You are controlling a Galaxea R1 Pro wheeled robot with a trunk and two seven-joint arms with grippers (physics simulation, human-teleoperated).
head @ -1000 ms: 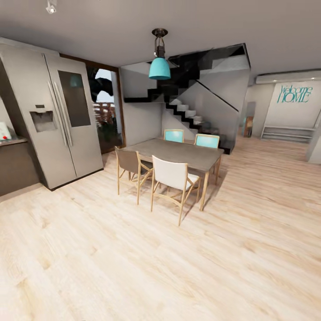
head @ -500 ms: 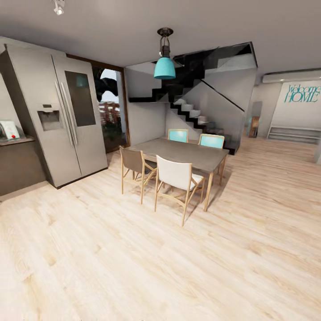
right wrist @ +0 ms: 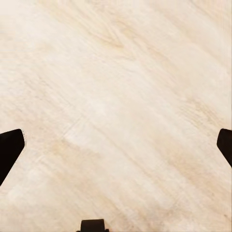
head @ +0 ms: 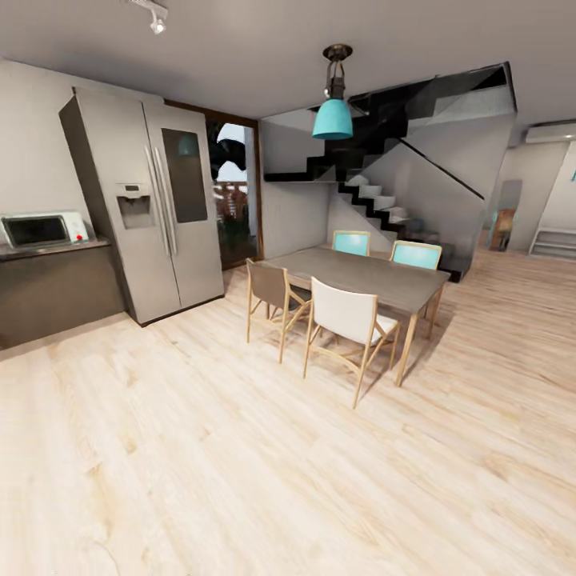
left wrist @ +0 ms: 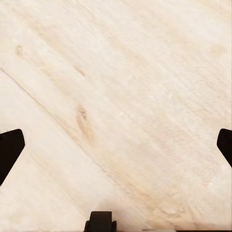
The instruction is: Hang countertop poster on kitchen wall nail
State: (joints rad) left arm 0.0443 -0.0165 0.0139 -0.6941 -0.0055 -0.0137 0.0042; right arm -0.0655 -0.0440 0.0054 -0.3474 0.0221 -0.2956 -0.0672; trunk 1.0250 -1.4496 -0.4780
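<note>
Above the pale wooden floor [left wrist: 125, 96], the jaws of both grippers are spread wide and nothing is held. In the head view, a grey dining table [head: 364, 276] and a steel fridge [head: 148, 208] are seen.

A dining table [head: 368, 276] is standing at about one o'clock on the wood floor [head: 240, 464], with two chairs [head: 348, 316] on its near side and two behind. A fridge [head: 152, 204] is sitting at ten o'clock, a counter [head: 56, 284] just left of it carrying a microwave [head: 40, 230]. Stairs [head: 376, 200] are rising behind the table, a pendant lamp [head: 333, 116] hanging above.
</note>
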